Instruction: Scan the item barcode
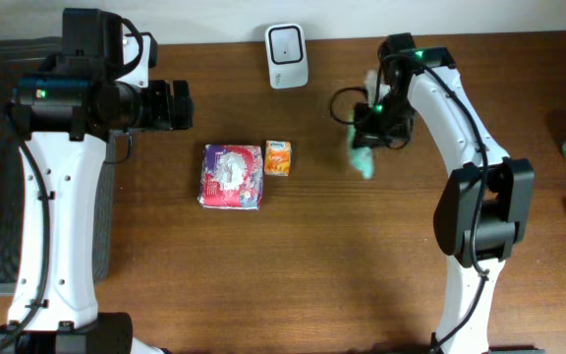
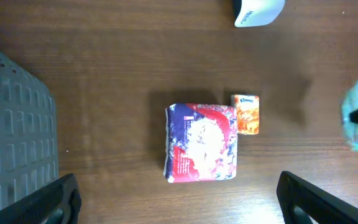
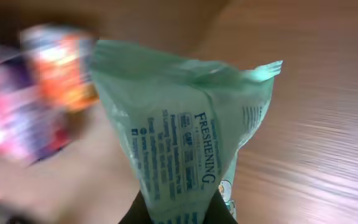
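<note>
Right gripper (image 1: 372, 120) clamped on green pouch (image 3: 185, 137), whose long axis runs straight out from it. Scanner (image 1: 287, 42) lies to its left, slightly beyond. Left gripper (image 1: 180, 103) wide open.

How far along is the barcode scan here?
Done: the right gripper has the green packet pinched, off the table. In hand: it hangs to the right of the white scanner, not yet facing it. Left: showing its barcode to the scanner. The purple pack and orange tissue pack lie on the table; the left gripper hangs open.
</note>
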